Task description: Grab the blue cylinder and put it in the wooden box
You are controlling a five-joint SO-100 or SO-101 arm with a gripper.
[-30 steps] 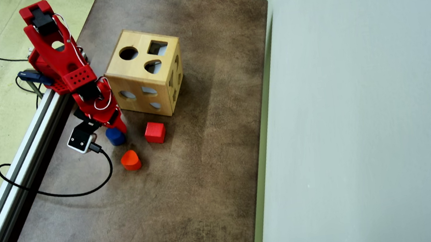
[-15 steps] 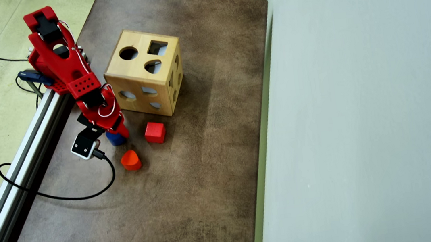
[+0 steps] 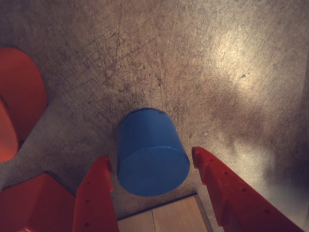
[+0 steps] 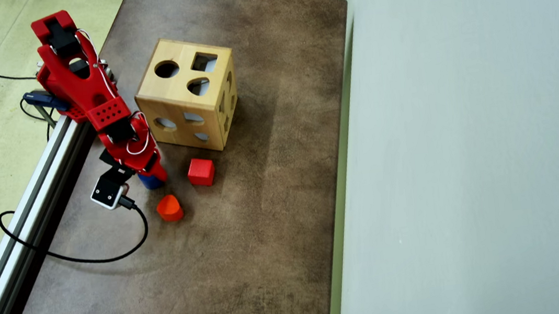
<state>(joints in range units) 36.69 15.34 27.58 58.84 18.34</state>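
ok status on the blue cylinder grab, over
Gripper open, fingers either side of the blue cylinder, not closed on it. Cylinder upright on the table, wooden box close by. Red cube and orange block stand clear.

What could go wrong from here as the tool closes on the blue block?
1. The tool is open with a gap on each side of the blue cylinder; an uneven close could push it or tip it rather than grip it.
2. The red cube and orange block sit close by, so a sliding cylinder might bump them.
3. The wooden box stands right beside the arm; lifting carelessly could clip its edge.
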